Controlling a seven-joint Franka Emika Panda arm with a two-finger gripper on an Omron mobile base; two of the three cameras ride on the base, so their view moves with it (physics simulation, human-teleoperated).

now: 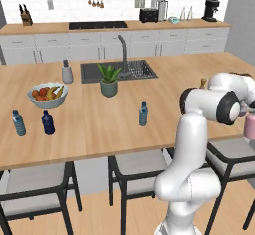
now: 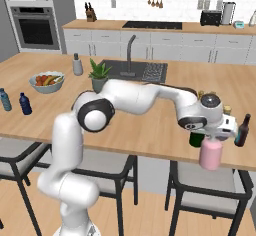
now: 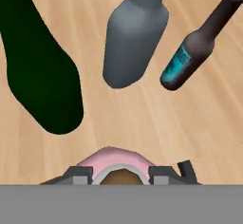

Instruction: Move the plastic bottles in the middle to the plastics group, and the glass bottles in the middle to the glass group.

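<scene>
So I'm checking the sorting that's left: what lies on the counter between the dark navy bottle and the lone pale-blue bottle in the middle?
Bare wood: in the left base view, nothing lies between the navy bottle and the middle pale-blue bottle.

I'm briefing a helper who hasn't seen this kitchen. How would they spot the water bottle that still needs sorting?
Start at the long wooden island counter and find the potted plant by the sink. The water bottle stands alone nearer the stools, right of the plant. It is pale blue and translucent, unlike the dark navy bottle paired with its twin far left.
</scene>
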